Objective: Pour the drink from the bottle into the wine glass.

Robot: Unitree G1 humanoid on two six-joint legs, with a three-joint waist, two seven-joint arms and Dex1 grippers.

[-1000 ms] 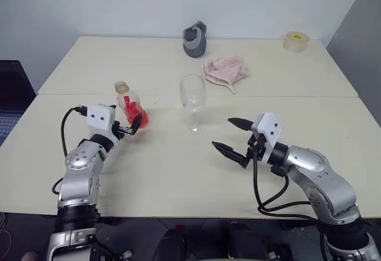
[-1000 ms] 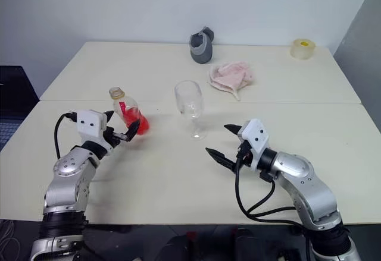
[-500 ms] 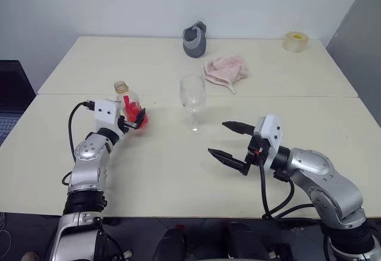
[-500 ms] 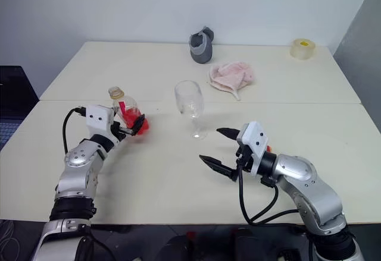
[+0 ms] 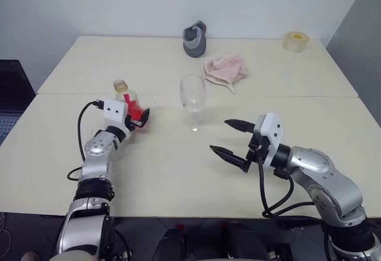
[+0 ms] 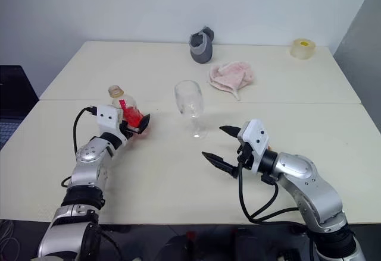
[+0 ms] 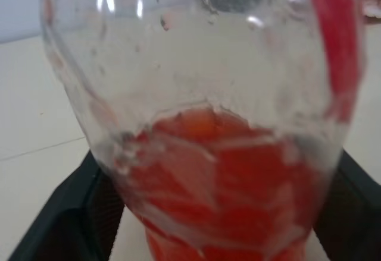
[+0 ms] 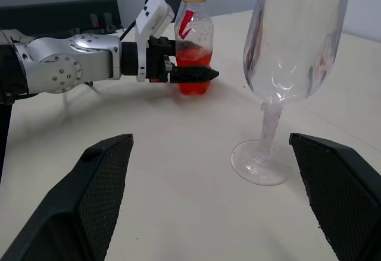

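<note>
The bottle (image 5: pixel 126 101) stands upright on the left of the table, uncapped, with the red drink (image 7: pixel 220 178) in its lower part. My left gripper (image 5: pixel 141 118) reaches level around the bottle's lower body, one black finger (image 7: pixel 62 216) on each side. The empty wine glass (image 5: pixel 192 97) stands upright in the middle, a short way right of the bottle. My right gripper (image 5: pixel 219 135) hovers open near the glass, on its right and nearer to me, holding nothing. The right wrist view shows the glass (image 8: pixel 294 41) close and the bottle (image 8: pixel 192 41) behind.
A grey cup-like object (image 5: pixel 194 40) and a crumpled pink cloth (image 5: pixel 225 69) lie behind the glass. A tape roll (image 5: pixel 296 41) sits at the far right corner. A seam (image 5: pixel 286 96) between two tabletops runs just behind the bottle and glass. A dark laptop (image 5: pixel 12 91) is off the left edge.
My left gripper has pushed forward around the bottle and its fingers are just starting to close in on the bottle's sides. The right gripper stays open in about the same place.
</note>
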